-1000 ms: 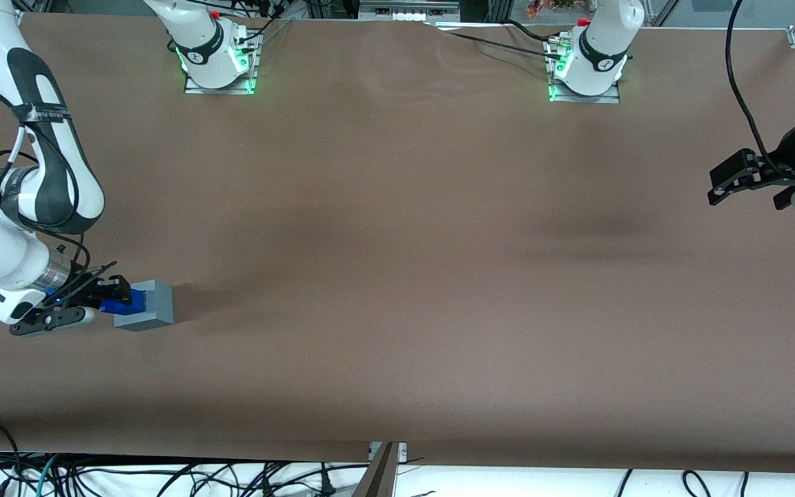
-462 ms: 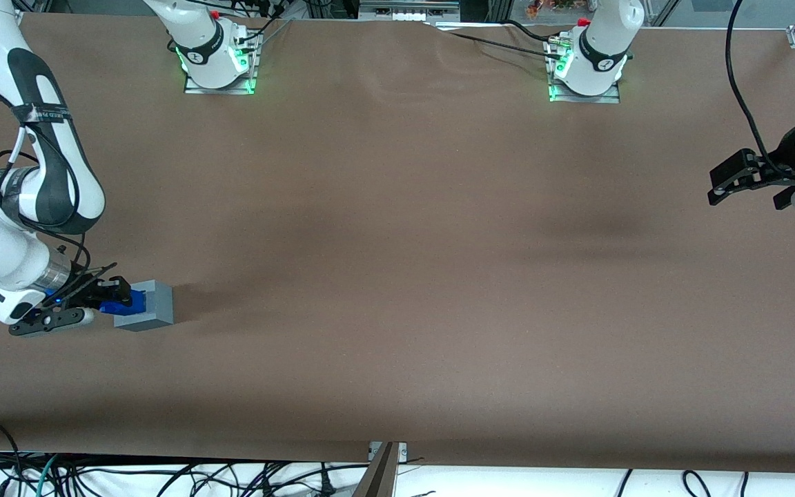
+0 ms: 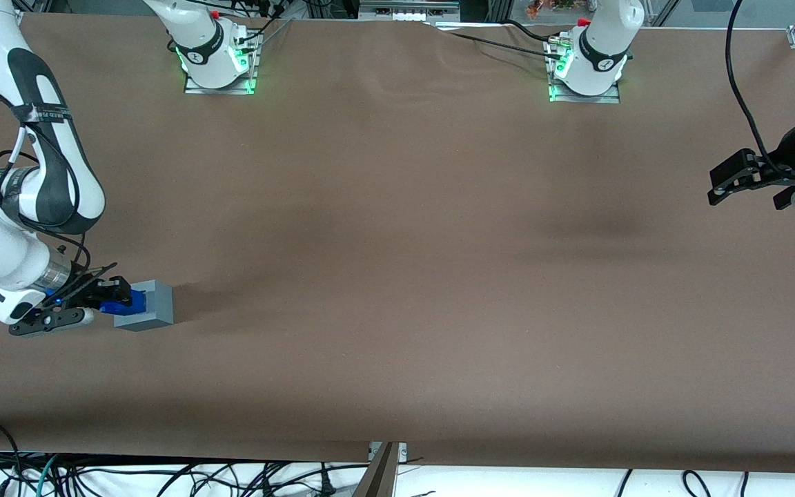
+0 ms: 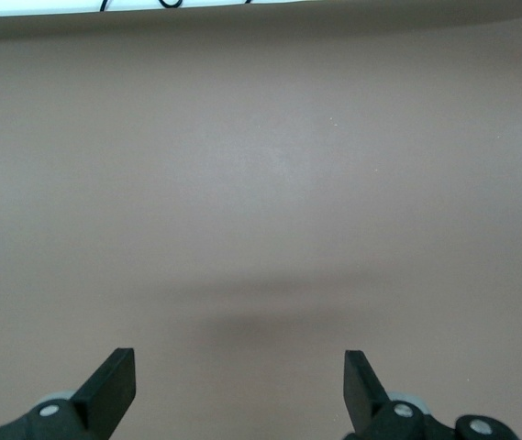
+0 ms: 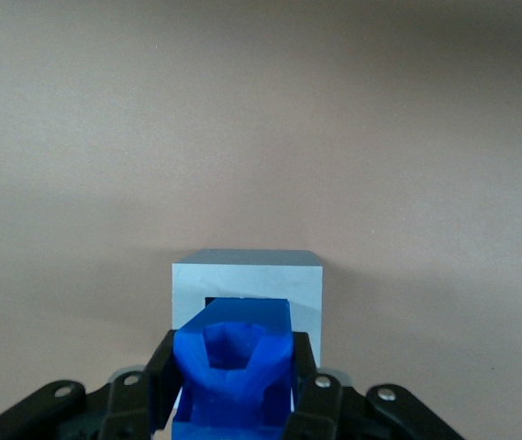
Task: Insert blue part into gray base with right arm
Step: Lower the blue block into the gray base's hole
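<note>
You see the right arm, white with black bands, black cables looped along it, a silvery wrist ring, and a black gripper.

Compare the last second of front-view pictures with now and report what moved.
Nothing visibly moved. The claw remains shut on the blue part, whose front end sits at the recess of the gray base, toward the working arm's end of the table. The right arm holds the same pose.
</note>
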